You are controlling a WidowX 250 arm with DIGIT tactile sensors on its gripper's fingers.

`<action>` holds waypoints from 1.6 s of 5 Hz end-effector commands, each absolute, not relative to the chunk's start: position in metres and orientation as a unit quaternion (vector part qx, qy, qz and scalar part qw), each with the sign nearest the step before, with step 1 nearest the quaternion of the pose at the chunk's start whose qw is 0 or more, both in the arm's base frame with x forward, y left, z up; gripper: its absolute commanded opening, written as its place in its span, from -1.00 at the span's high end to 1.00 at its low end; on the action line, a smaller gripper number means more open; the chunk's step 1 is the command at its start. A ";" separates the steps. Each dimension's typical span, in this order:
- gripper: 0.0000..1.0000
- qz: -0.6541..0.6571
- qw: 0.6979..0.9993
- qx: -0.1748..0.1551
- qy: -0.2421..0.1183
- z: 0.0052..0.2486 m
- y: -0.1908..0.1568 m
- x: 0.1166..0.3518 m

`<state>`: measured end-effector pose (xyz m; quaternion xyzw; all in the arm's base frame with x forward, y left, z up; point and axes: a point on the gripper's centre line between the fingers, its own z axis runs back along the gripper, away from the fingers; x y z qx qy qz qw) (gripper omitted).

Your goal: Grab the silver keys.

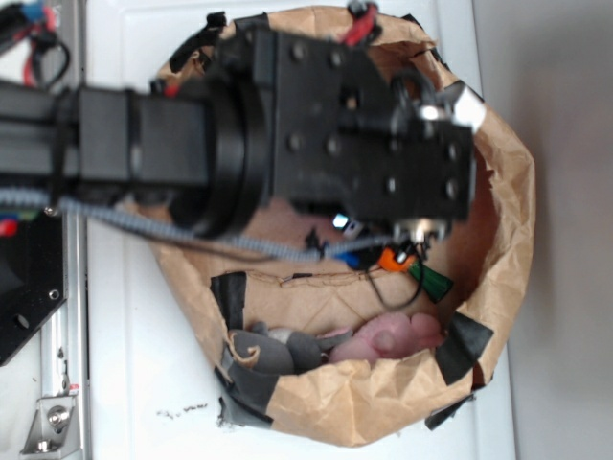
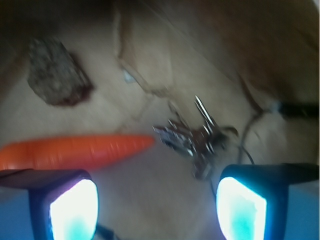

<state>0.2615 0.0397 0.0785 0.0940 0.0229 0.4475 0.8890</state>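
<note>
The silver keys (image 2: 192, 136) lie on the brown paper floor in the wrist view, a shiny bunch with a thin wire loop trailing to the right. They sit just ahead of my right finger (image 2: 245, 205). The orange carrot (image 2: 75, 151) lies to their left, its tip almost touching them. My gripper (image 2: 157, 207) is open and empty, hovering above the floor just short of the keys and the carrot. In the exterior view the gripper (image 1: 378, 240) reaches down into the paper bag (image 1: 498, 287) beside the carrot (image 1: 395, 259); the keys are hidden there.
A pink plush (image 1: 388, 337) and a grey plush (image 1: 278, 350) lie against the bag's near wall. A dark rough lump (image 2: 57, 72) sits on the bag floor, at the upper left in the wrist view. The bag's walls, patched with black tape (image 1: 465, 345), surround the gripper closely.
</note>
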 end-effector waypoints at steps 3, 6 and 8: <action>-1.00 0.380 0.909 0.169 -0.025 0.092 0.096 0.209; -1.00 0.380 0.909 0.169 -0.025 0.092 0.096 0.209; -1.00 0.354 0.927 0.128 -0.002 0.082 0.098 0.198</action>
